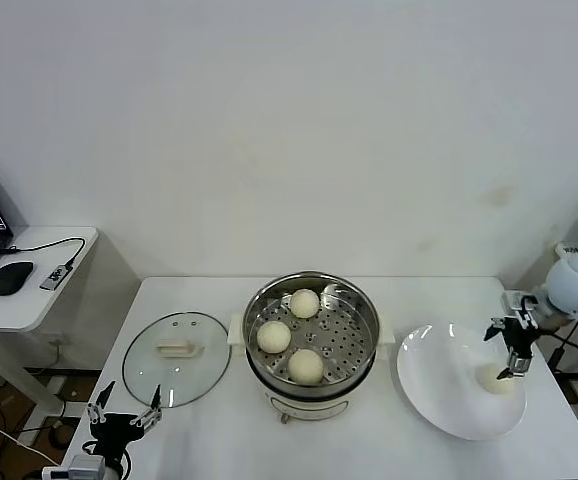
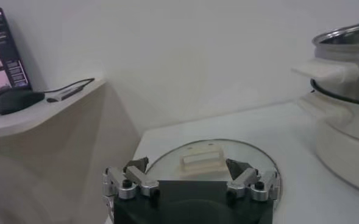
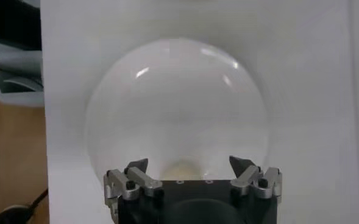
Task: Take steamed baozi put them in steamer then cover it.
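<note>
While three baozi (image 1: pixel 305 366) sit in the steamer (image 1: pixel 363 316), I see right pincer (image 1: pixel 510 352) wide open, empty, above the plate's (image 1: pixel 439 395) last bun (image 1: pixel 496 380); left pincer (image 1: pixel 125 410) open, idle.

The steamer (image 1: pixel 311 335) is showing shiny metal with a perforated tray, the cover (image 1: pixel 176 358) is gleaming as clear glass with a metal rim, the baozi (image 1: pixel 273 336) are looking smooth and matt, and the plate (image 1: pixel 449 395) is shining glossy white.
</note>
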Motion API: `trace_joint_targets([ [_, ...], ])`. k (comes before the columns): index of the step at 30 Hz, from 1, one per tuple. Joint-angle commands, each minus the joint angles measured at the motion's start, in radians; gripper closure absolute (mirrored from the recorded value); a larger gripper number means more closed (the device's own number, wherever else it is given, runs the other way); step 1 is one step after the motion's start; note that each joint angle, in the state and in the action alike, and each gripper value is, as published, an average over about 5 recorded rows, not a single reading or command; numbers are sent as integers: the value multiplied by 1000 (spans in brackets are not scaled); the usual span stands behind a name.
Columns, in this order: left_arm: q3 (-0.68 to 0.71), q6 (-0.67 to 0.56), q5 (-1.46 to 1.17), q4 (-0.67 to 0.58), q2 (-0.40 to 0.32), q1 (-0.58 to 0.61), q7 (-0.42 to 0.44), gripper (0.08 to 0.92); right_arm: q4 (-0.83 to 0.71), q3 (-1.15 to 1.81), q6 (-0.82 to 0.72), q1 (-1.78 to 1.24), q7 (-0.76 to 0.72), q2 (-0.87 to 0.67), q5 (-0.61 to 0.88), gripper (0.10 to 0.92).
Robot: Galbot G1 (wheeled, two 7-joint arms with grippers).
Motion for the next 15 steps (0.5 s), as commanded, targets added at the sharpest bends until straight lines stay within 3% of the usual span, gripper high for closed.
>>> trace_joint_targets([
  [1, 2, 0, 3, 21, -3, -7, -1, 177, -97, 40, 24, -63, 27, 45, -71, 203],
  [15, 1, -1, 5, 34, -3, -4, -2, 177, -133, 38, 78, -88, 40, 73, -129, 203],
])
